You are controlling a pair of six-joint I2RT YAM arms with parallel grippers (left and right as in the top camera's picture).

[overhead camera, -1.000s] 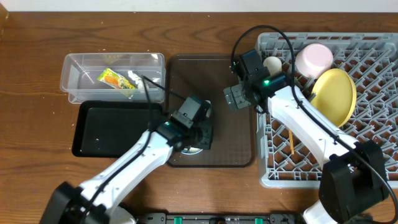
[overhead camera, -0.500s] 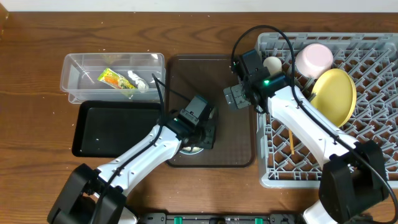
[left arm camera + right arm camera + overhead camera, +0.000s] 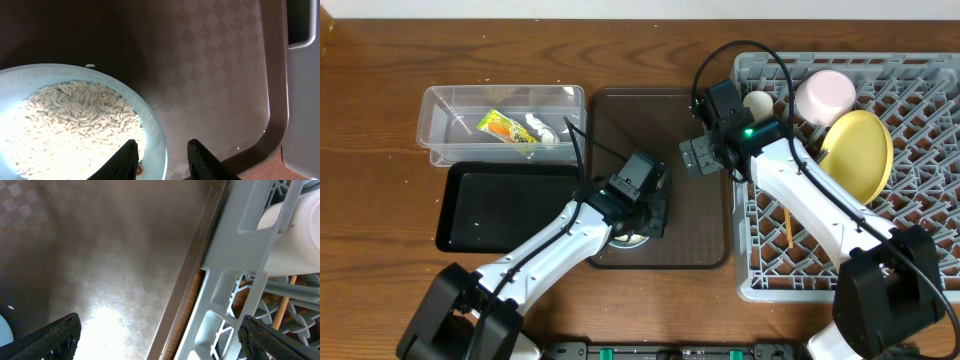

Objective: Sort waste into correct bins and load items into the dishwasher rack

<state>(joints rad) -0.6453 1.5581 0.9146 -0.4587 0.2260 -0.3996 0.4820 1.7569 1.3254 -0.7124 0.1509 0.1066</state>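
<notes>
Two open grippers — left gripper [image 3: 162, 150] astride light blue bowl [image 3: 154, 129] rim, right gripper [image 3: 160, 336] spread wide.

Brown wooden table [image 3: 370, 150] (visible grain); pale strip [image 3: 620, 8] along far edge.

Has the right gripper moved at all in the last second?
No. The right gripper sits at the same spot over the dark brown serving tray's right edge, beside the grey plastic rack.
</notes>
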